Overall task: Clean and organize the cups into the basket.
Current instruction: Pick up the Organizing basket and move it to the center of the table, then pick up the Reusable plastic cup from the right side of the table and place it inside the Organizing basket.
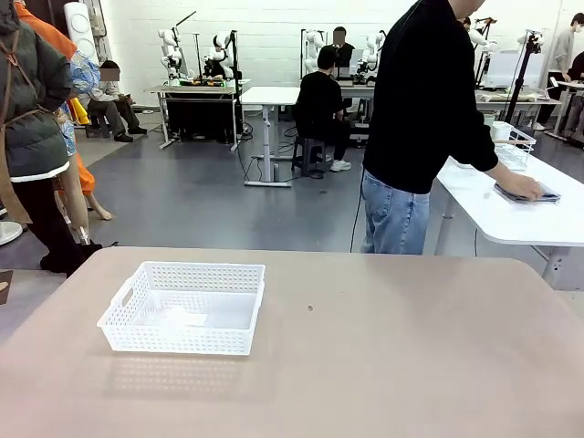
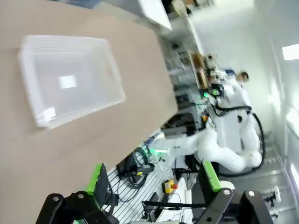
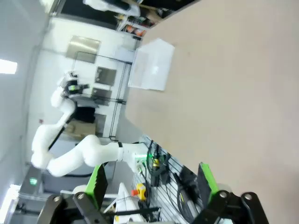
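The white mesh-sided basket [image 1: 185, 307] sits empty on the left half of the tan table. The left wrist view has the basket [image 2: 70, 79] at upper left, well ahead of my left gripper [image 2: 154, 179], whose green-padded fingers stand wide apart with nothing between them. From the right wrist, the basket [image 3: 152, 70] appears small and far off near the table's edge. My right gripper [image 3: 152, 179] is open too, and holds nothing. The cups are out of view.
A person in a black top and jeans [image 1: 415, 137] stands past the table's far right corner, one hand on a dark flat object on a neighbouring white table [image 1: 520, 205]. A small dark speck [image 1: 310, 308] lies mid-table.
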